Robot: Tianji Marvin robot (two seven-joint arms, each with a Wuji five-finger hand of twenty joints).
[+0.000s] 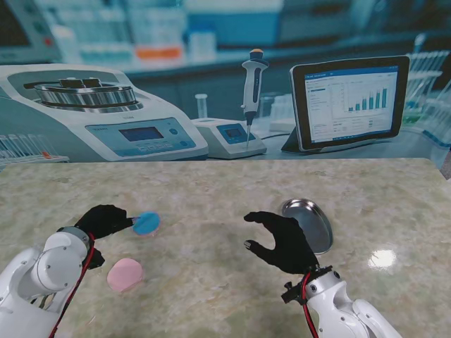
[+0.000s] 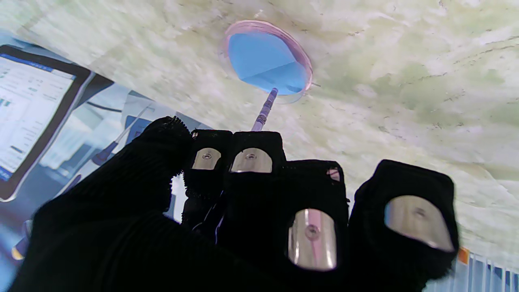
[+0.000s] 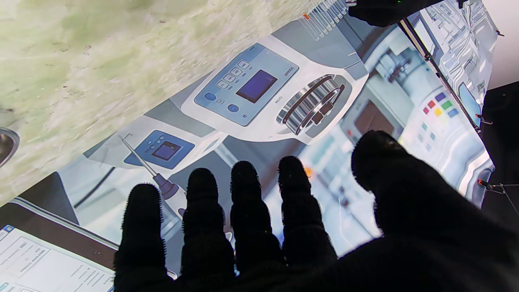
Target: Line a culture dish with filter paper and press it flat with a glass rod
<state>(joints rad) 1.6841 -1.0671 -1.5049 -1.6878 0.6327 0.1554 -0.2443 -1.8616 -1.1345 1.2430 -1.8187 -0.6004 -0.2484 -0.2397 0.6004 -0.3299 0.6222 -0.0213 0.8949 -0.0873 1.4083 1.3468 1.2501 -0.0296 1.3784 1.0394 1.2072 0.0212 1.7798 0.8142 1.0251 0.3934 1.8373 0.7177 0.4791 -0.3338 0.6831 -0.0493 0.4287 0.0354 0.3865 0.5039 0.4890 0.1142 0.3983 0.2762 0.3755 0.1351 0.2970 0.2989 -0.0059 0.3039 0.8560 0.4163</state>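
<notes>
Your left robot hand [image 1: 106,220] is curled around one glass rod [image 2: 263,111], its tip touching the blue filter paper [image 2: 265,63] inside one culture dish [image 1: 147,222]. Your right robot hand [image 1: 282,243] hovers with fingers spread, holding nothing. One pink disc [image 1: 125,274] and one metal tray [image 1: 310,224] sit on the counter [image 1: 225,190].

Our right hand [image 3: 324,243] shows four black-gloved fingers [image 3: 247,211] spread apart, thumb off to one side, holding nothing. Beyond them we see a printed lab backdrop [image 3: 263,93], which meets the marbled green worktop [image 3: 101,61].
</notes>
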